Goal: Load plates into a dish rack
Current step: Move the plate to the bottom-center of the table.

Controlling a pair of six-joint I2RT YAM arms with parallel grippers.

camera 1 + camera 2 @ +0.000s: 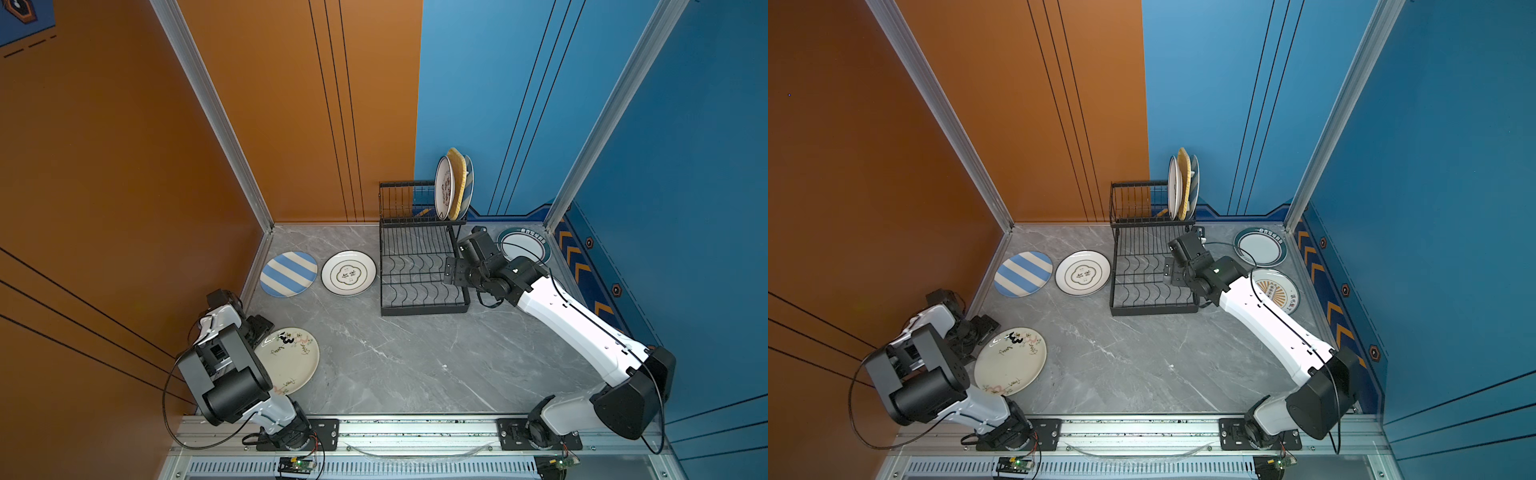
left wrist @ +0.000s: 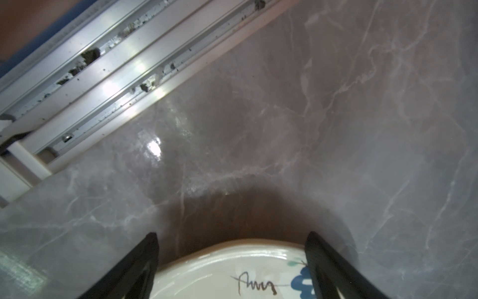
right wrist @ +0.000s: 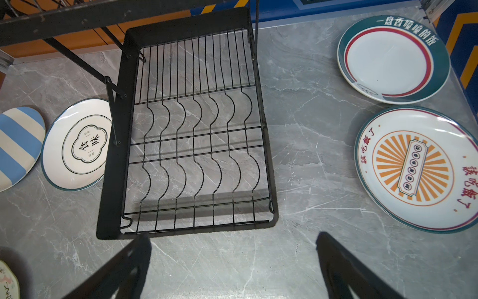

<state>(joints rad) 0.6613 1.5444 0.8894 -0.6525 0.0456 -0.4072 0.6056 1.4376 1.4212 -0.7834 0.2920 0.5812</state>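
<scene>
The left pincer [image 2: 231, 234] stands wide, its black fingers [image 2: 134, 269] on either side of the rim of the cream round glazed plate with hand-drawn flowers and script [image 2: 232, 274]. That plate lies flat at the near left of the grey marble-pattern tabletop [image 1: 415, 365]; I cannot tell whether a finger touches it. The likeliest trouble is here: on so smooth a top, a finger that misses the underside of the rim would send the plate skidding, and a shallow pinch on glossy glaze could let it slip out on the lift. The right pincer [image 3: 232, 235] is also wide and empty, hanging over the near right part of the black wire two-tier dish rack [image 1: 424, 309] at the far middle. A low sweep could snag the wavy lower wires and jolt the rack, rocking the white printed plate [image 1: 444, 191], yellow woven plate [image 1: 457, 183] and blue striped plate [image 1: 468, 183] standing upright in its raised far tier. Two plates lie flat left of the rack. The teal-rimmed plate [image 3: 393, 59] and orange sunburst plate [image 3: 413, 168] lie flat to its right, close under the right arm, which could clip them. Both arms reaching the rack together could collide.
</scene>
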